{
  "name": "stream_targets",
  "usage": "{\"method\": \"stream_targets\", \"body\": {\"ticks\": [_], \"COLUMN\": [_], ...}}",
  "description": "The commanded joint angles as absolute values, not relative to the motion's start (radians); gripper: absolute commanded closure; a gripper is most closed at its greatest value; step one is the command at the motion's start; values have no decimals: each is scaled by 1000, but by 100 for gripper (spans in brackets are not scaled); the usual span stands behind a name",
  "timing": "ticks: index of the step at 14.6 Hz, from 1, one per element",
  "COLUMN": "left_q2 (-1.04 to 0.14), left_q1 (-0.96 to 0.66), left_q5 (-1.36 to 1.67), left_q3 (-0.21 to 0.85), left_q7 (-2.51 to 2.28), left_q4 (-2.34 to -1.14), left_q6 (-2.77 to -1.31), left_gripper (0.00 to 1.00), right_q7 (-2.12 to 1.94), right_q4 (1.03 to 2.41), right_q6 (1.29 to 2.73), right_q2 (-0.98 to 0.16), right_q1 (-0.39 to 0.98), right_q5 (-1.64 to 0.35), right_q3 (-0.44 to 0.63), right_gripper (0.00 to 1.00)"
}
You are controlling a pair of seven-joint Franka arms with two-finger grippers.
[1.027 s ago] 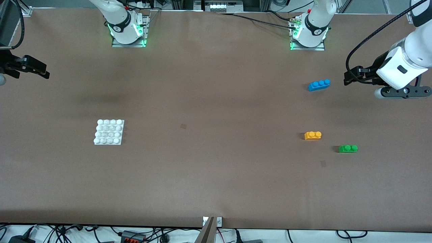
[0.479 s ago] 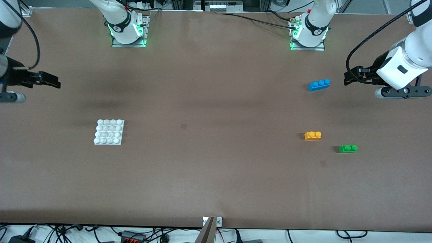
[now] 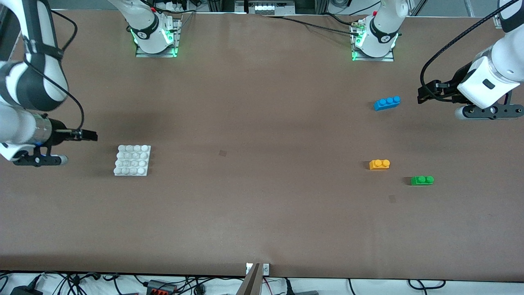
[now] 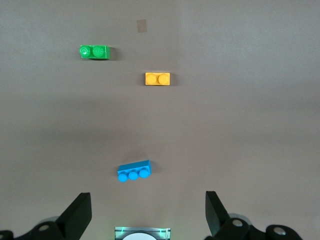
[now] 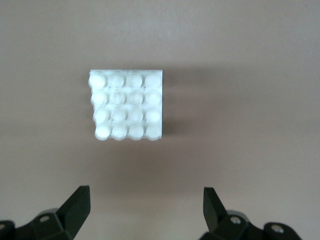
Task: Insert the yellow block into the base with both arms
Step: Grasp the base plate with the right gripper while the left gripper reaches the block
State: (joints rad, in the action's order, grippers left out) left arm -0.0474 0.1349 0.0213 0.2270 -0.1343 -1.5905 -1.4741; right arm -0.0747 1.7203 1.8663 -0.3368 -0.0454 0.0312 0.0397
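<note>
The yellow block [image 3: 379,164] lies on the table toward the left arm's end; it also shows in the left wrist view [image 4: 157,79]. The white studded base [image 3: 132,160] lies toward the right arm's end and fills the middle of the right wrist view [image 5: 126,105]. My right gripper [image 3: 91,135] is open and empty, held over the table just beside the base. My left gripper [image 3: 422,97] is open and empty, up in the air beside the blue brick [image 3: 387,103], well apart from the yellow block.
A blue three-stud brick [image 4: 133,171] lies farther from the front camera than the yellow block. A green two-stud brick [image 3: 422,180] lies just nearer to the camera, toward the table's end; it also shows in the left wrist view [image 4: 94,51].
My right arm has swung in from the table's end and come down toward the base. The left arm and the bricks have not moved.
</note>
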Motion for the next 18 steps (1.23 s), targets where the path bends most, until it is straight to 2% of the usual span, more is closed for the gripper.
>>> {"method": "stream_targets", "body": {"ticks": [1, 3, 6, 11, 14, 15, 16, 18], "left_q2": [-69, -93, -118, -127, -121, -124, -130, -159], "left_q1": [146, 150, 167, 167, 167, 166, 164, 147], "left_q5": [43, 44, 41, 31, 31, 29, 28, 28], "left_q3": [230, 229, 238, 247, 252, 258, 258, 258], "left_q7": [-114, -78, -20, -35, -55, -55, -57, -61], "left_q4": [-1560, -1566, -1589, -1836, -1978, -2014, -2046, -2071], "left_q6": [-1422, -1373, -1394, -1744, -1946, -2016, -2082, -2176], "left_gripper": [0, 0, 0, 0, 0, 0, 0, 0], "right_q7": [-63, -60, -64, -78, -78, -78, -78, -78], "right_q4": [1908, 1956, 1957, 1982, 1980, 1980, 1980, 1976], "right_q6": [2105, 2236, 2322, 2489, 2516, 2516, 2516, 2514], "right_q2": [-317, -368, -454, -543, -552, -552, -552, -551], "right_q1": [-66, -83, -87, -81, -61, -58, -58, -58], "right_q5": [3, -43, -120, -120, -118, -118, -118, -117], "right_q3": [29, 29, 29, 28, 28, 28, 28, 28], "right_gripper": [0, 0, 0, 0, 0, 4, 7, 7]}}
